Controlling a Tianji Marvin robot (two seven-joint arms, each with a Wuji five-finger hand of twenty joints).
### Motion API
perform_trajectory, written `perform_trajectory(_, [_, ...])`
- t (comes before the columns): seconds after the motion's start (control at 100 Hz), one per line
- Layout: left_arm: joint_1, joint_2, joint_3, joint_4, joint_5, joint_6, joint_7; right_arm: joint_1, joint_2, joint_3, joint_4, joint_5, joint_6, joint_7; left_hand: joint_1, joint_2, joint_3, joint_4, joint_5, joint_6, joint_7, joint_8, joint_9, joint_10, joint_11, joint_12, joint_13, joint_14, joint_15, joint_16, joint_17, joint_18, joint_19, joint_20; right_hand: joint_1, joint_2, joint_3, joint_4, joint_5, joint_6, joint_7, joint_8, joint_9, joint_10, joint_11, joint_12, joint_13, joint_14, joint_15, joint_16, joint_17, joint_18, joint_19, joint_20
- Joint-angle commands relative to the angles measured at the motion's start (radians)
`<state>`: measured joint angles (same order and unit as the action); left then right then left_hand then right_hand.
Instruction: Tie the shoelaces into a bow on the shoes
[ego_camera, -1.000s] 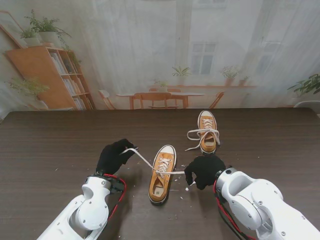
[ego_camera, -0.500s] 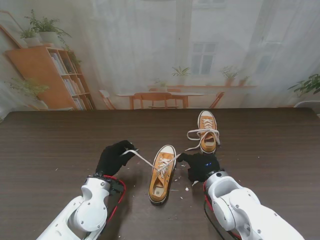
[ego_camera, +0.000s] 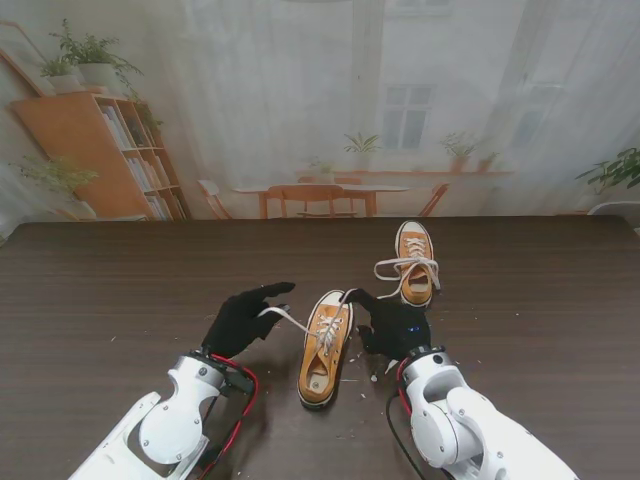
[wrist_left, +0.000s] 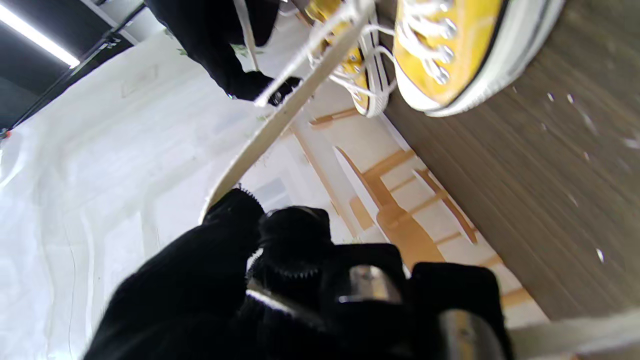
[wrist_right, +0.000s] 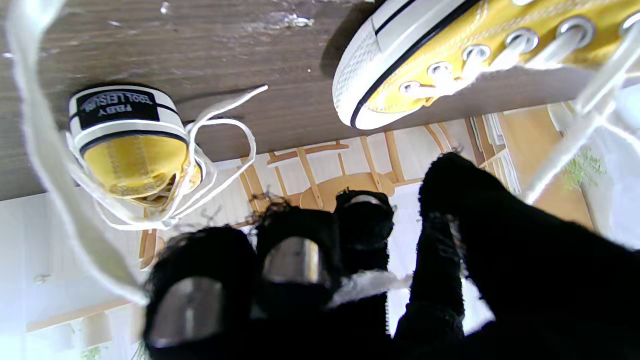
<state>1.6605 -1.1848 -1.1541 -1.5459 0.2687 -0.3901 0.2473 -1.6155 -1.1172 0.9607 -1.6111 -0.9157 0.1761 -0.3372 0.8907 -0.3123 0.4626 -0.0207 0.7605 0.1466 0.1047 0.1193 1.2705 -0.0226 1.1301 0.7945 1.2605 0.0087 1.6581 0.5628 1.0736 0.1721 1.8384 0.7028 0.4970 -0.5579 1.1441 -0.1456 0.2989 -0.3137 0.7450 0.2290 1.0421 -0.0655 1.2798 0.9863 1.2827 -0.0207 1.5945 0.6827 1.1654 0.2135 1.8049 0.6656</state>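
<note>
- Shoelaces (ego_camera: 327, 330) run up the near yellow shoe (ego_camera: 323, 350), which lies on the dark wooden table (ego_camera: 100, 290) between the two black-gloved hands.
- Left hand (ego_camera: 240, 318), just left of that shoe, holds one white lace end (ego_camera: 285, 318), which runs over the thumb; its index finger points toward the shoe's toe.
- Right hand (ego_camera: 392, 328), just right of the shoe, has its fingers curled, one reaching to the toe cap; the other lace (wrist_right: 55, 165) passes beside its fingers (wrist_right: 295, 250), though whether it is truly gripped cannot be told.
- Left wrist view alone shows the held lace (wrist_left: 280, 117) stretched taut from the fingertips (wrist_left: 235, 210) to the shoe's eyelets.
- Right wrist view alone shows the heel label of the second shoe (wrist_right: 132, 150), which lies farther from me, beyond the near shoe, its laces tied in a bow.
</note>
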Motion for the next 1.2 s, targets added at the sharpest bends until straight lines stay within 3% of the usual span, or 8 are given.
perform_trajectory(0.0, [-0.013, -0.003, 0.02, 0.012, -0.009, 0.002, -0.015, -0.006, -0.006, 0.002, 0.007, 0.0, -0.003, 0.01, -0.008, -0.035, 0.03, -0.02, 0.006, 0.048, -0.034, -0.029, 0.083, 0.07, 0.0, -0.017, 0.013, -0.042, 0.042, 0.017, 0.03, -0.135, 0.256, -0.007, -0.035, -0.02, 0.026, 0.01, 0.012, -0.041, 0.002, 0.023, 0.005, 0.008, 0.026, -0.013, 0.031, 0.02, -0.001, -0.01, 0.012, 0.021, 0.167, -0.006])
perform_trajectory(0.24, [-0.062, -0.003, 0.071, 0.078, -0.146, -0.042, -0.104, -0.016, -0.017, 0.012, 0.024, 0.026, -0.064, -0.057, -0.032, -0.081, 0.106, -0.022, -0.019, 0.061, -0.043, -0.032, 0.087, 0.094, -0.015, -0.026, 0.013, -0.02, 0.037, 0.018, 0.03, -0.135, 0.256, -0.008, -0.102, -0.033, 0.026, 0.005, 0.029, -0.041, -0.006, 0.028, 0.021, 0.008, 0.026, -0.018, 0.031, 0.028, 0.002, -0.001, 0.012, 0.032, 0.169, 0.002])
perform_trajectory(0.39, [-0.099, 0.001, 0.106, 0.124, -0.227, -0.093, -0.168, -0.02, -0.017, 0.021, 0.03, 0.016, -0.113, -0.088, -0.022, -0.097, 0.131, -0.017, -0.024, 0.048, -0.044, -0.033, 0.091, 0.103, -0.017, -0.028, 0.013, -0.015, 0.037, 0.018, 0.03, -0.134, 0.256, -0.01, -0.099, -0.031, 0.034, 0.005, 0.025, -0.047, -0.006, 0.03, 0.022, 0.004, 0.025, -0.019, 0.031, 0.028, 0.002, 0.001, 0.012, 0.032, 0.169, 0.004])
perform_trajectory(0.57, [-0.133, 0.007, 0.149, 0.159, -0.312, -0.129, -0.243, -0.017, -0.017, 0.026, 0.038, 0.006, -0.155, -0.115, -0.032, -0.106, 0.15, -0.015, -0.011, 0.108, -0.039, -0.031, 0.093, 0.102, -0.017, -0.03, 0.013, -0.013, 0.038, 0.02, 0.03, -0.134, 0.256, -0.012, -0.1, -0.031, 0.035, 0.004, 0.032, -0.06, -0.003, 0.034, 0.023, 0.005, 0.023, -0.022, 0.031, 0.028, 0.001, 0.002, 0.012, 0.032, 0.169, 0.006])
perform_trajectory(0.77, [-0.147, 0.008, 0.176, 0.173, -0.354, -0.107, -0.281, -0.011, -0.018, 0.024, 0.048, 0.006, -0.19, -0.133, -0.037, -0.107, 0.162, -0.015, -0.001, 0.143, -0.036, -0.03, 0.092, 0.101, -0.014, -0.031, 0.013, -0.014, 0.04, 0.02, 0.029, -0.134, 0.256, -0.015, -0.104, -0.036, 0.039, 0.004, 0.048, -0.075, -0.002, 0.036, 0.023, 0.007, 0.021, -0.024, 0.031, 0.03, -0.004, 0.002, 0.012, 0.032, 0.168, 0.007])
perform_trajectory(1.19, [-0.164, 0.013, 0.206, 0.194, -0.402, -0.08, -0.343, 0.013, -0.027, 0.001, 0.081, 0.007, -0.2, -0.192, -0.032, -0.103, 0.162, -0.016, 0.041, 0.137, -0.02, -0.025, 0.092, 0.102, -0.012, -0.034, 0.013, -0.012, 0.041, 0.021, 0.029, -0.129, 0.256, -0.019, -0.123, -0.037, 0.045, 0.003, 0.011, -0.058, -0.01, 0.039, 0.022, 0.006, 0.017, -0.03, 0.031, 0.036, -0.013, 0.001, 0.011, 0.039, 0.161, 0.006])
